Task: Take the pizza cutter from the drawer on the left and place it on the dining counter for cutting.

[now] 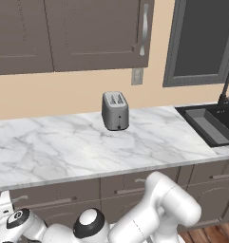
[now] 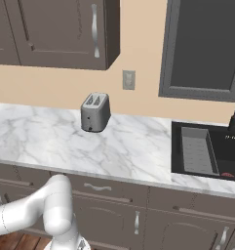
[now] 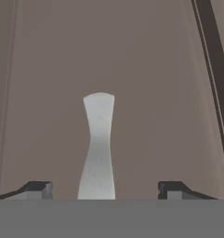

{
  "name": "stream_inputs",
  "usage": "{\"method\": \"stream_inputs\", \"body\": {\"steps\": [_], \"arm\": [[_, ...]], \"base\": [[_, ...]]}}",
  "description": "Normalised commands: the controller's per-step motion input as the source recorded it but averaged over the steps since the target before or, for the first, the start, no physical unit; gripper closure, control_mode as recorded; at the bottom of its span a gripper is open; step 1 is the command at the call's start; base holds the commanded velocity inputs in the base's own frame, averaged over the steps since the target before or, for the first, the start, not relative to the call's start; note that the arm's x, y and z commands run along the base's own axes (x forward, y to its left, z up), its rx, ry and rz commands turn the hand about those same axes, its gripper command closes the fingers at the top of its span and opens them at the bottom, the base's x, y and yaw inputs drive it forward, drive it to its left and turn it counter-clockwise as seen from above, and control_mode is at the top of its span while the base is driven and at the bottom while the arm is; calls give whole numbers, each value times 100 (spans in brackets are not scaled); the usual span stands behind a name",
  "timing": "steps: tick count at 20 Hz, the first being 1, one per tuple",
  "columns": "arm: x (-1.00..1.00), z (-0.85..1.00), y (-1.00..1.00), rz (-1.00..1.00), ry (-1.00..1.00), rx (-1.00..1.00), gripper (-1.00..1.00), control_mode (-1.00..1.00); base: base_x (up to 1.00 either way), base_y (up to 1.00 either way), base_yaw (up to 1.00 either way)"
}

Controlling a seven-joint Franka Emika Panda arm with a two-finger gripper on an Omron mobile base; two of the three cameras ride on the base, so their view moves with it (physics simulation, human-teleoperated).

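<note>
A long marble worktop (image 1: 78,147) runs across the middle of both base views, white with grey veining, backed by a beige wall (image 1: 63,92). A grey toaster (image 1: 115,111) stands upright on it toward the back, clear of the front edge. Grey-brown wall cupboards (image 1: 87,33) hang along the upper part of both frames, each door with a curved silver handle. A wall socket (image 2: 128,79) sits just under the cupboard corner, and a dark-framed window (image 2: 206,49) occupies the upper right. A black sink (image 2: 211,151) is set into the worktop at the right; a dark tap (image 1: 226,88) rises behind it.

Below the worktop edge runs a row of grey-brown drawer fronts (image 2: 107,189) and doors with silver handles.

The right base view alone shows a small red item in the sink basin — too small to identify. The left base view shows my arm folded low at the bottom of the frame.

The hand view shows what the base views cannot: my gripper (image 3: 104,190) faces the drawer (image 3: 146,93) front at close range, and its silver bar handle (image 3: 98,144) stands centred between my two fingertips (image 3: 36,189). The jaws are spread wide, well clear of the handle on both sides, holding nothing. The drawer front appears closed.
</note>
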Motion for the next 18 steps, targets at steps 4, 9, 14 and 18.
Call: {"method": "stream_inputs", "body": {"steps": [4, 9, 14, 18], "arm": [[21, -47, -6, 0, -17, -1, -100, -100], [17, -42, -3, 0, -17, -3, 100, -100], [12, -30, 0, 0, -9, -4, 100, -100], [5, -18, 0, 0, -5, -2, 100, -100]], "base": [[0, 0, 0], [0, 0, 0], [0, 0, 0], [0, 0, 0]]}}
